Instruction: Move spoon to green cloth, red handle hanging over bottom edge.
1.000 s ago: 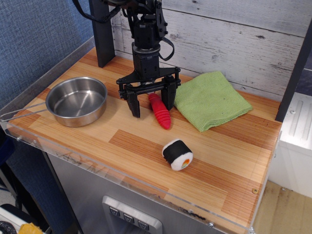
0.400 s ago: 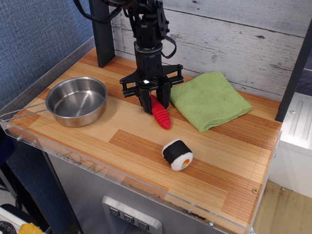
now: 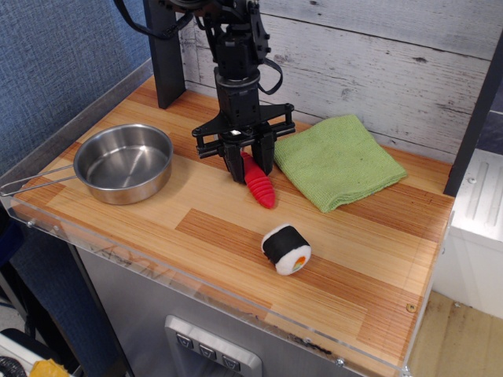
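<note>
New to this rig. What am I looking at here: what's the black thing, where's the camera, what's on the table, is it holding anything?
The black thing is a single robot arm; at its lower end is a gripper with two fingers. There is only one picture of this moment, taken by a fixed camera in front of the table and above it, looking down at an angle.

On the wooden table lie a steel pan with a wire handle at the left, a green cloth at the right, a toy sushi roll near the front, and a spoon whose red handle points toward the camera.

The fingers are closed around the upper end of the handle. The spoon's metal bowl is hidden behind the gripper. The handle appears to rest on the wood, beside the cloth, not on it.
</note>
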`<state>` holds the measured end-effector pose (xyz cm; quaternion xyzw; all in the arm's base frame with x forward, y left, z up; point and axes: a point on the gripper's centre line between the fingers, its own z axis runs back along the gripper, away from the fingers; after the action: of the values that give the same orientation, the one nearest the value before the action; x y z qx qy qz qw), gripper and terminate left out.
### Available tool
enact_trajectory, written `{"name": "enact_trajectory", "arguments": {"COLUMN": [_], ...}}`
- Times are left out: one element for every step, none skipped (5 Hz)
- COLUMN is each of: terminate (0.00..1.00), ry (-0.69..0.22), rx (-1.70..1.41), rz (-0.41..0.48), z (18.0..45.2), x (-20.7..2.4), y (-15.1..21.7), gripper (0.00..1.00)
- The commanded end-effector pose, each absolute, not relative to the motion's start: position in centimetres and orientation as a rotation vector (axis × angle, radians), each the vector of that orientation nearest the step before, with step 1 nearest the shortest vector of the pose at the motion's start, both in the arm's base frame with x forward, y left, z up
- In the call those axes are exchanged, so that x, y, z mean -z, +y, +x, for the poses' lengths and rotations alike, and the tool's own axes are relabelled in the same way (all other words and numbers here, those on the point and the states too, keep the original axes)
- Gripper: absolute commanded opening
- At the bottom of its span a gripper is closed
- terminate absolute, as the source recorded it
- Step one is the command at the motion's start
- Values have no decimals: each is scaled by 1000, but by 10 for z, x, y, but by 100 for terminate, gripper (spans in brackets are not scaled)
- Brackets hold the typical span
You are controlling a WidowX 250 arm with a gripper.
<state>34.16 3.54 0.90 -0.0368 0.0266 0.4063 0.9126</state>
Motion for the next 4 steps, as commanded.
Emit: {"name": "enact_trajectory", "arguments": {"terminate": [0, 0, 0, 0], "ry": [-20, -52, -92, -97], "rx": [-832, -847, -880, -877], "rz": [-144, -173, -217, -265], "z": [355, 357, 357, 364], "x": [-50, -73, -98, -116], "y": [26, 25, 29, 14], "gripper": [0, 0, 0, 0]}}
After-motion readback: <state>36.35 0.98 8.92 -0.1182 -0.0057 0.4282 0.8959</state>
